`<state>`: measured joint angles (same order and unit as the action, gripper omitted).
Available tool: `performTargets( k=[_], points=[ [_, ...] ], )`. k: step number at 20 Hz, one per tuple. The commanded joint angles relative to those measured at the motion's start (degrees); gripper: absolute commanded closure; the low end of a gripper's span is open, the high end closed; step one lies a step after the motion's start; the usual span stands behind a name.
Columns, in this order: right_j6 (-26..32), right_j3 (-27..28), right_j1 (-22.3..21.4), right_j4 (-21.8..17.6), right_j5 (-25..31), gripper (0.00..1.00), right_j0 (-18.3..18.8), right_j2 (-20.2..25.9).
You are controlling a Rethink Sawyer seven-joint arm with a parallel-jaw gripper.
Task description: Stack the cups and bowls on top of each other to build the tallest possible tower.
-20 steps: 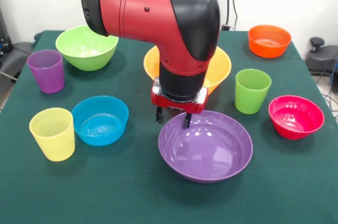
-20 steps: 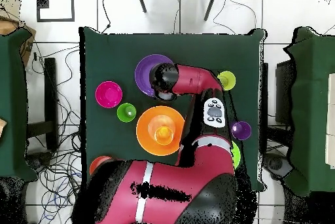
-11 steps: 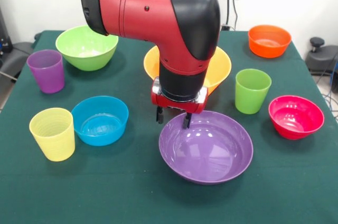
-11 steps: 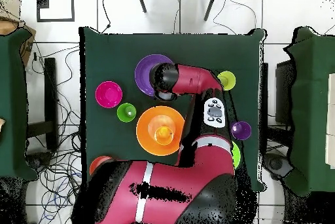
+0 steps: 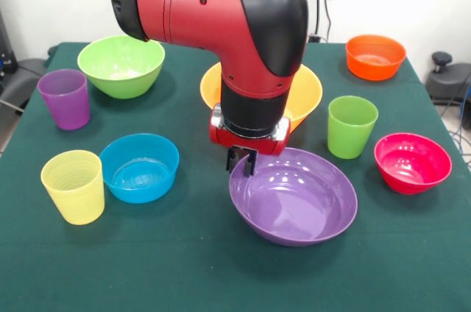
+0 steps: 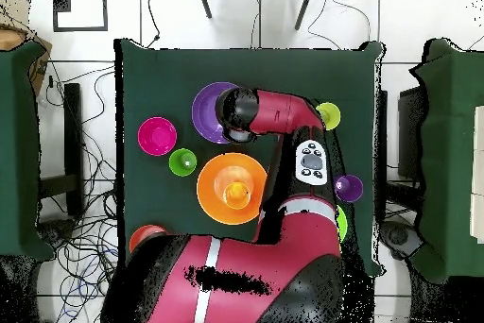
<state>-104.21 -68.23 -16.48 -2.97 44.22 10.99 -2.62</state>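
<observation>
Green tabletop (image 5: 184, 253) is carrying the scattered pieces; the gripper (image 5: 241, 162) is clamping the purple bowl (image 5: 294, 198) by its rim, with the orange-yellow bowl (image 5: 305, 91) lying at 12 o'clock

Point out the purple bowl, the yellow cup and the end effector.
purple bowl (image 5: 294, 205): front view, inner floor.
yellow cup (image 5: 73, 187): front view, outer side wall.
end effector (image 5: 242, 163): front view, between its fingertips at the bowl's rim.

Bright, even light; bowls perhaps glary.
</observation>
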Motion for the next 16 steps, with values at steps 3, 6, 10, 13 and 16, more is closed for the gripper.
performTargets(
  k=[3, 6, 10, 13, 16],
  points=[
    [4.63, -3.05, 1.7, -4.43, 4.91, 1.0, -0.66, 4.12],
    [4.94, -3.32, 1.64, -4.53, 4.82, 1.0, -0.58, 4.25],
    [5.17, -3.52, 1.53, -4.67, 4.64, 1.0, -0.51, 4.24],
    [5.13, -3.68, 1.48, -4.65, 4.55, 1.0, -0.53, 4.27],
    [5.19, -3.6, 1.5, -4.71, 4.78, 1.0, -0.58, 4.21]
  ],
)
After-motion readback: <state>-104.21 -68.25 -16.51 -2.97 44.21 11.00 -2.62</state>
